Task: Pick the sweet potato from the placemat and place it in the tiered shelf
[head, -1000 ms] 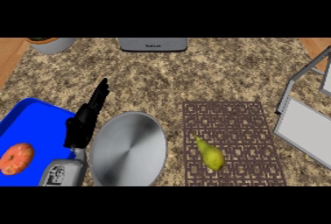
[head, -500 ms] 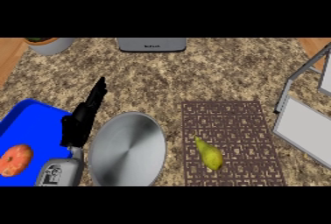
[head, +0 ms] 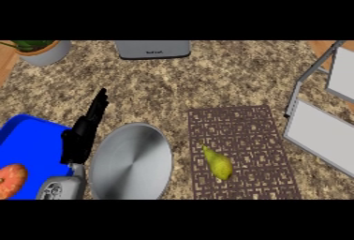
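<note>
A yellow-green, pear-shaped item (head: pixel 217 162) lies on the brown patterned placemat (head: pixel 252 131), toward its lower left part. The tiered shelf (head: pixel 323 133), white boards in a grey frame, stands just right of the placemat. My left hand (head: pixel 81 137) is at the left, over the edge of a blue tray, its fingers straight and pointing up and away. It is open, holds nothing, and is well apart from the placemat. My right hand does not show.
A round silver plate (head: pixel 131 161) sits between the left hand and the placemat. The blue tray (head: pixel 27 136) at the lower left holds an orange fruit (head: pixel 10 180). A grey toaster (head: pixel 152 48) and a potted plant (head: pixel 41 50) stand at the back.
The left hand has drifted slightly down and to the left. The yellow-green item and everything else stay where they were.
</note>
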You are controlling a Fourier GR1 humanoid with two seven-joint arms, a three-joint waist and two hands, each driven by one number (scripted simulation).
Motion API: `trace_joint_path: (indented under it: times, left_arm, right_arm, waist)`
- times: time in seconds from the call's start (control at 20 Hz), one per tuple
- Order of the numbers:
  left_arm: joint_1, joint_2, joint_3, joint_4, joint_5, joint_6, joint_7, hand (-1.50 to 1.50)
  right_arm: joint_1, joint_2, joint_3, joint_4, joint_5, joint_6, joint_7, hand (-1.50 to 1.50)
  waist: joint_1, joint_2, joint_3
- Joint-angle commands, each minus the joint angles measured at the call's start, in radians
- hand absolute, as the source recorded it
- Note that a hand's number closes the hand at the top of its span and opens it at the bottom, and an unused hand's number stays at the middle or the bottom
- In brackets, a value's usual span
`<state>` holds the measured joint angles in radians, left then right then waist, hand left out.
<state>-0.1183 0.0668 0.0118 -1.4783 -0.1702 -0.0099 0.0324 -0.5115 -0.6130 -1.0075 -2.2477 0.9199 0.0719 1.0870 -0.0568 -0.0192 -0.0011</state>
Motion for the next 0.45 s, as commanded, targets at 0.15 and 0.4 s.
trace_joint_path:
  times: [0.15,0.4]
  left_arm:
    - [0.011,0.040,0.054,0.020,0.035,-0.022,-0.020,0.00]
    - [0.047,0.027,0.044,0.015,0.023,-0.008,-0.024,0.00]
  right_arm:
    - [0.109,-0.012,-0.251,-0.195,-0.234,0.341,0.113,-1.50]
    - [0.140,0.025,-0.439,-0.140,-0.391,0.430,-0.004,-1.50]
  waist:
    - [-0.037,-0.010,0.000]
    - [-0.065,-0.022,0.002]
